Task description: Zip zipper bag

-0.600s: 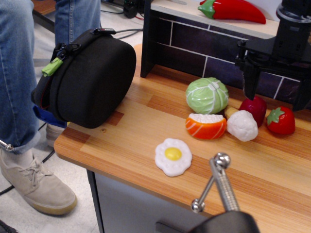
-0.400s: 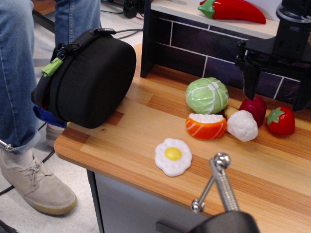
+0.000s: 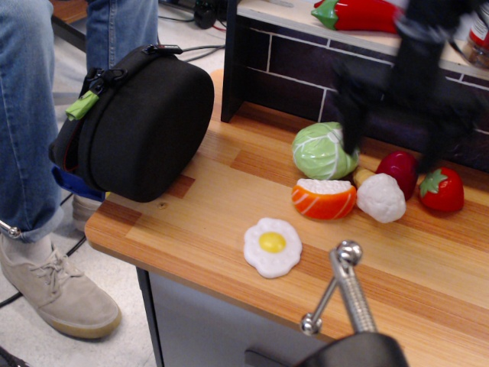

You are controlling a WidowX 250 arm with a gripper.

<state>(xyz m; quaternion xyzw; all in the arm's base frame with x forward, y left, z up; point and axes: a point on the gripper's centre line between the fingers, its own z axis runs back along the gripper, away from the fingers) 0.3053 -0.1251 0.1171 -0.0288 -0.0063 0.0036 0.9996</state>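
Note:
The zipper bag (image 3: 145, 122) is a large black rounded case standing on its edge at the table's left end, partly over the edge. Its small green pull tab (image 3: 82, 105) sits at the upper left of the zipper seam. My gripper (image 3: 391, 141) is dark and motion-blurred, far to the right of the bag, above the toy foods in front of the tiled back wall. Its two fingers (image 3: 351, 126) hang down wide apart, open and empty.
Toy cabbage (image 3: 325, 151), salmon sushi (image 3: 324, 199), fried egg (image 3: 272, 246), white cauliflower (image 3: 380, 197), red radish (image 3: 401, 170) and strawberry (image 3: 441, 189) lie on the wooden table (image 3: 199, 222). A red chili (image 3: 359, 15) lies on the shelf. A person's legs (image 3: 30, 115) stand left of the bag. A metal rod (image 3: 348, 287) sticks up in front.
My gripper has moved quickly to the left, from above the radish and strawberry toward the cabbage, and is now blurred. The bag and toy foods have not moved.

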